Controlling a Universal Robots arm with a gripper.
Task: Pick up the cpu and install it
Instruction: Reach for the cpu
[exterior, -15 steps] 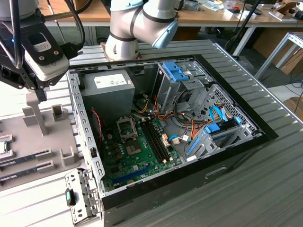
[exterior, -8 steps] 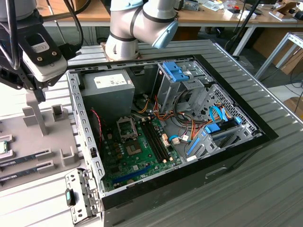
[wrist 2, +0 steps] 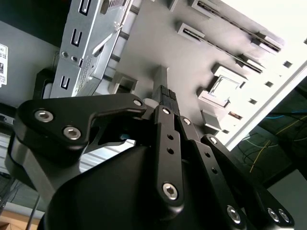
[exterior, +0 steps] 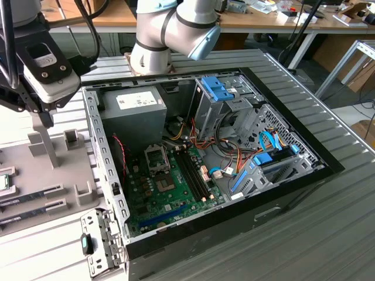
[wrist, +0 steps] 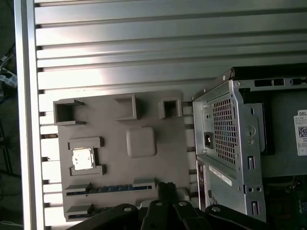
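Observation:
The cpu (wrist: 82, 159) is a small silvery square chip lying in a recessed holder on the grey fixture plate (wrist: 144, 110) beside the open computer case. It shows again in the second wrist view (wrist 2: 225, 88) and at the exterior view's left edge (exterior: 3, 182). My gripper (exterior: 48, 120) hangs above the plate, a little away from the cpu and nearer the case wall. Its black fingertips (wrist: 165, 188) stand together with nothing between them, as the second wrist view (wrist 2: 165, 94) also shows. The metal-framed socket (exterior: 164, 178) sits on the green motherboard inside the case.
The case's metal wall (wrist: 230, 143) rises right beside the plate. Long memory strips (wrist: 110, 188) lie in slots near the fingertips. Raised grey blocks (wrist: 141, 142) and posts (exterior: 44, 146) stand on the plate. The grey power supply (exterior: 133, 111), drive cage and cables fill the case.

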